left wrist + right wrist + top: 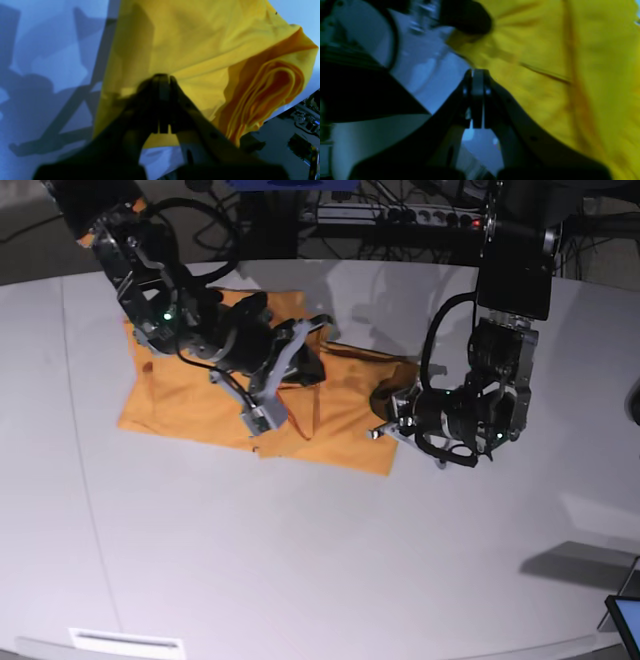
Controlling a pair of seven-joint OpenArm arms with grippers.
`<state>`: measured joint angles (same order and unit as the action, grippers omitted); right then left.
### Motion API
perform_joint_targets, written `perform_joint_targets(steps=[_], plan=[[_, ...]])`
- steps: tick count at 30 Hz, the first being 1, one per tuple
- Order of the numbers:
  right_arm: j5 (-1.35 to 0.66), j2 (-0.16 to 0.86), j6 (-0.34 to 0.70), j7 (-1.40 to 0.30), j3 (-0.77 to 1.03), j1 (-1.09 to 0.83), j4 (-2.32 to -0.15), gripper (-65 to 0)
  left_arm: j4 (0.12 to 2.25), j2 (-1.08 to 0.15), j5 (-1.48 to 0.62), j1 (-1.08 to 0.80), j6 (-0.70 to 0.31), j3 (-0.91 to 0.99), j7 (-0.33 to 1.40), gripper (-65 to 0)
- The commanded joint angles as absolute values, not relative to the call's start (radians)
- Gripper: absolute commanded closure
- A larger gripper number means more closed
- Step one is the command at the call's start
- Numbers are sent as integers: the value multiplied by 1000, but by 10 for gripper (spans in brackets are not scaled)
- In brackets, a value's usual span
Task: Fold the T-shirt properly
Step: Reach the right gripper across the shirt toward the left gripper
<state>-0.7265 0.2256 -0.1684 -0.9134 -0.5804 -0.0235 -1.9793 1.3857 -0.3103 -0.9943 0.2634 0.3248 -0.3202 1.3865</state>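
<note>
The orange-yellow T-shirt [200, 405] lies on the grey bench [320, 560], partly spread, its side toward the left arm bunched into folds. The left tool [163, 77] is closed and pinches the cloth at that side. The right tool [477, 75] is also closed, over the shirt's middle; whether it holds fabric I cannot tell. I judge a fold is in progress; next, carry the gripped edge across the shirt.

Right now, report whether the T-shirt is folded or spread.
Partly folded: the T-shirt lies mostly flat, its edge by the left gripper bunched in layers.
</note>
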Motion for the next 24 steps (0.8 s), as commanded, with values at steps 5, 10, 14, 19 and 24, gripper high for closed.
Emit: perform_joint_targets(steps=[5, 10, 14, 19, 24], plan=[[-740, 177, -160, -897, -621, 31, -1966, 0, 1417, -320, -937, 257, 334, -320, 1396, 0], [-742, 139, -159, -894, -656, 71, -1917, 0, 1435, -325, -937, 252, 334, -323, 1396, 0], [-742, 94, -156, -895, -657, 104, -1874, 0, 1437, -323, -937, 237, 334, -321, 1396, 0], [-740, 41, -44, -891, -656, 120, -1782, 0, 1437, -323, -937, 237, 334, -323, 1396, 0], [-739, 27, -35, -886, -654, 154, -1701, 0, 1437, -326, -937, 237, 334, -321, 1396, 0]])
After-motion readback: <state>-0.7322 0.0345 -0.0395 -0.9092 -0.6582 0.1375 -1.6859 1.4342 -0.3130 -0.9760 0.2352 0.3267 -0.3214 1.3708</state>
